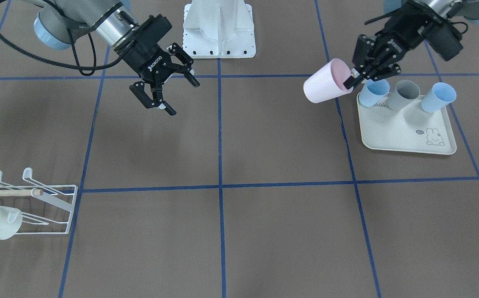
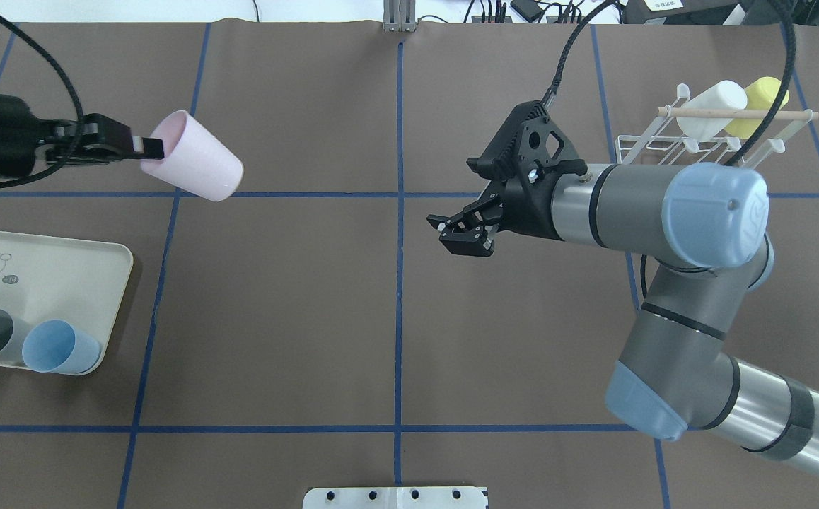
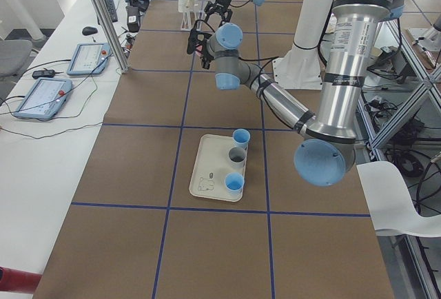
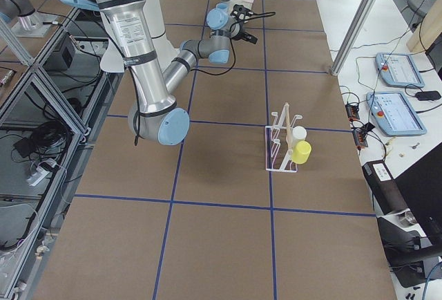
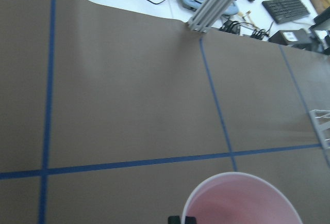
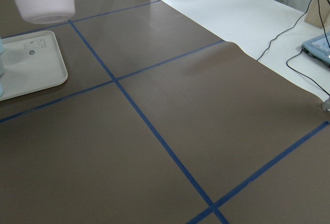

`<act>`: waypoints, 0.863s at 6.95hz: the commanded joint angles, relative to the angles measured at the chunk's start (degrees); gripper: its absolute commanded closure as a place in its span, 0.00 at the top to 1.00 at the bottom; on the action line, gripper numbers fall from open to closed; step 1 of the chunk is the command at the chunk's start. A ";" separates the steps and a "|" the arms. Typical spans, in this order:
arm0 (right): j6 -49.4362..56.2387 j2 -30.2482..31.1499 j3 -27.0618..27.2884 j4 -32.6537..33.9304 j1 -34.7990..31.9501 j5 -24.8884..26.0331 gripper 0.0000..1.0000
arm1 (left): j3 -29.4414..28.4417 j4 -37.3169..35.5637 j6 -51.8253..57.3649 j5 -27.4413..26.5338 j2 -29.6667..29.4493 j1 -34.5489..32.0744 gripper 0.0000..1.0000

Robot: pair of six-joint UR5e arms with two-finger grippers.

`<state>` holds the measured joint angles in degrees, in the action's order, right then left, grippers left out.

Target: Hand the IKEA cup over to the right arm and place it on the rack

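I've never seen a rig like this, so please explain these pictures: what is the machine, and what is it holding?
Two robot arms stand at a brown table marked with blue tape. Six cameras show one moment: one facing the robot, one above and behind it, one at each table end, one on each wrist. The left gripper pinches the rim of a pink cup, held in the air. The right gripper is open and empty. A cream tray carries a blue cup, a grey cup and another blue cup. At the other end a white wire rack holds a white cup and a yellow cup.
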<state>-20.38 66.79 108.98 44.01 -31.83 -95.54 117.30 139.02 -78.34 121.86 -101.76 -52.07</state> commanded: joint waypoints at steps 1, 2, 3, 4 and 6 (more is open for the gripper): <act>0.87 -0.35 -7.07 -16.58 2.90 2.91 0.99 | -0.84 -0.06 -6.36 -0.13 -8.08 7.39 0.00; 0.95 -0.61 -9.81 -22.59 3.26 3.00 0.99 | -0.84 -0.15 -6.73 -1.53 -9.41 9.07 0.00; 1.04 -1.22 -10.10 -23.96 3.87 3.17 0.99 | -1.28 -0.15 -6.73 -3.72 -9.51 11.09 0.00; 1.04 -2.71 -10.10 -23.97 4.49 3.26 0.99 | -2.41 -0.15 -6.82 -4.44 -10.56 11.63 0.00; 1.04 -3.95 -10.01 -23.97 6.68 4.22 0.99 | -3.21 -0.15 -6.91 -4.53 -11.01 11.64 0.00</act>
<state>-19.34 63.49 98.96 20.20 -26.49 -91.97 114.64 138.87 -85.16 117.58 -112.47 -40.61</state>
